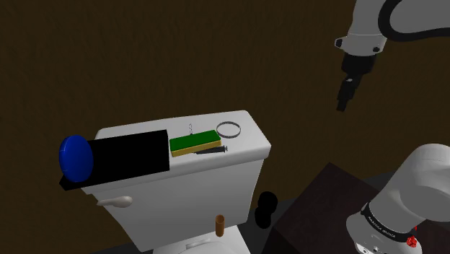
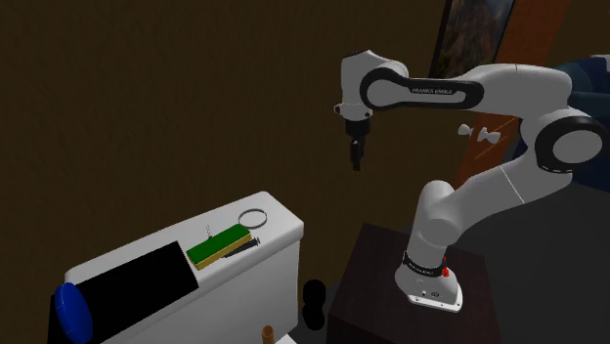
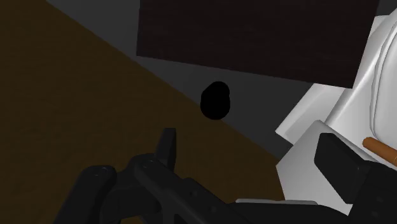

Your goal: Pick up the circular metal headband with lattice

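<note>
One thin grey ring – the headband (image 1: 228,129) – lies flat on the white toilet cistern lid (image 1: 249,148), at the lid's end nearest the frame's right in the shoulder view. Its lattice is too fine to make out. Just beside it, toward the left, a green-topped block with a yellow edge (image 1: 193,142) lies along the lid, with a slim black stick (image 1: 211,152) at its near side. Further left a black box (image 1: 126,155) covers much of the lid, and a blue disc (image 1: 74,159) sits at the box's far-left end.

The gripper (image 1: 341,107) hangs in the upper right of the shoulder view, pointing down, well above and to the right of the headband and touching nothing. In the second exterior view it hovers high at centre (image 2: 356,164), with the headband (image 2: 253,217) lower left on the lid. In the wrist view the two fingers (image 3: 167,145) stand spread apart with nothing between them – a black blob (image 3: 215,100) lies on the grey floor beyond.

A short brown cylinder (image 1: 220,225) stands below the cistern.
</note>
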Controlling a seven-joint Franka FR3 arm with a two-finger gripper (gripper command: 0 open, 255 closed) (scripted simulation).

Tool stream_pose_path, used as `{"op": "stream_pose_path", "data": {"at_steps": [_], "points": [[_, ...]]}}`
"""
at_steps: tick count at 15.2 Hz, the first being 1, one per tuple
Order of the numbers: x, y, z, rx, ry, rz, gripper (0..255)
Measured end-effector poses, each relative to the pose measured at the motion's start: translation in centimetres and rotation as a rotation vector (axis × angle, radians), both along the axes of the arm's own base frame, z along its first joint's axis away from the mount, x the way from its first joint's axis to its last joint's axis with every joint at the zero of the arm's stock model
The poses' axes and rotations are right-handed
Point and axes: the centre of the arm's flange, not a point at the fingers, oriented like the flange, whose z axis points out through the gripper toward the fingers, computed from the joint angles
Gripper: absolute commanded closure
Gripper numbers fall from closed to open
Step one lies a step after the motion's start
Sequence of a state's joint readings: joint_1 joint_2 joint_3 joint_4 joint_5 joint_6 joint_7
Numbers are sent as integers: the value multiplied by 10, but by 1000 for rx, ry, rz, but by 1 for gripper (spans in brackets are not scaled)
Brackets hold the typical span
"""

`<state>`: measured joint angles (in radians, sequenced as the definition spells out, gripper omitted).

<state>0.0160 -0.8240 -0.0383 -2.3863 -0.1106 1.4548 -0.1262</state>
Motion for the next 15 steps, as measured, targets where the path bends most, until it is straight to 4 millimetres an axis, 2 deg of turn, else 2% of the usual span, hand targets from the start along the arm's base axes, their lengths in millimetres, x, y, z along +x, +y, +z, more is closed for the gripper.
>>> {"op": "stream_pose_path", "data": {"at_steps": [1,3,8,15], "points": [[0,0,0,0,0,0,0],[-1,15,0,-6,1,-54,0],[2,76,-3,-30,4,-285,0],[34,163,-10,-65,10,-626,0]]}}
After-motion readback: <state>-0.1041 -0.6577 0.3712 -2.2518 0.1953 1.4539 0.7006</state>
